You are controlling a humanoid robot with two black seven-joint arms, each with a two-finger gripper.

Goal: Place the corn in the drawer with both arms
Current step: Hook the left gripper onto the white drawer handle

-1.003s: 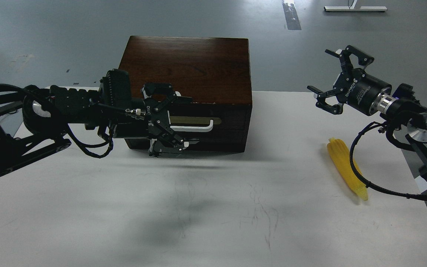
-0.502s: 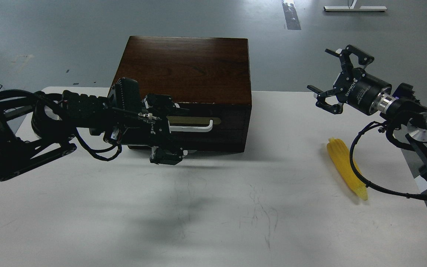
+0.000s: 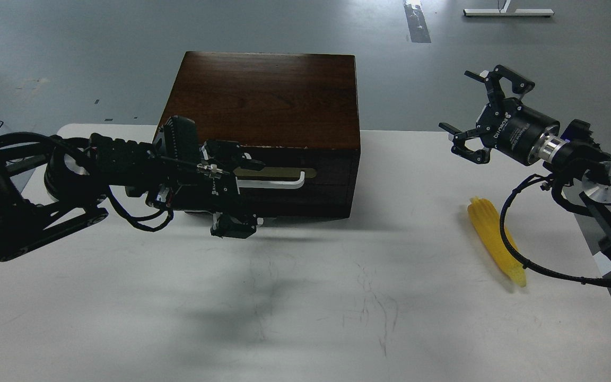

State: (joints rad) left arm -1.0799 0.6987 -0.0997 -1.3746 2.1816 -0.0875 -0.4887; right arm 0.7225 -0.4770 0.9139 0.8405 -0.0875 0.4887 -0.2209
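The corn point(image 3: 491, 233), a long yellow cob, lies on the white table point(image 3: 305, 307) at the right, partly crossed by a black cable. The dark wooden box point(image 3: 268, 95) stands at the table's back middle. Its drawer point(image 3: 326, 172) is closed, with a white bar handle point(image 3: 279, 184) on a brass plate. My left gripper point(image 3: 252, 191) is at the handle's left end, one finger above the bar and one below, still spread; the handle's left end is hidden behind it. My right gripper point(image 3: 462, 109) is open and empty, in the air above and behind the corn.
The table's right edge point(image 3: 597, 276) runs close beside the corn. My right arm's cable point(image 3: 502, 223) loops over the cob. Grey floor lies behind the box, with a white stand foot point(image 3: 507, 11) at the far back.
My left gripper has moved down a little at the handle's left end, and its arm has shifted slightly. The drawer has not moved. The right arm and corn are unchanged.
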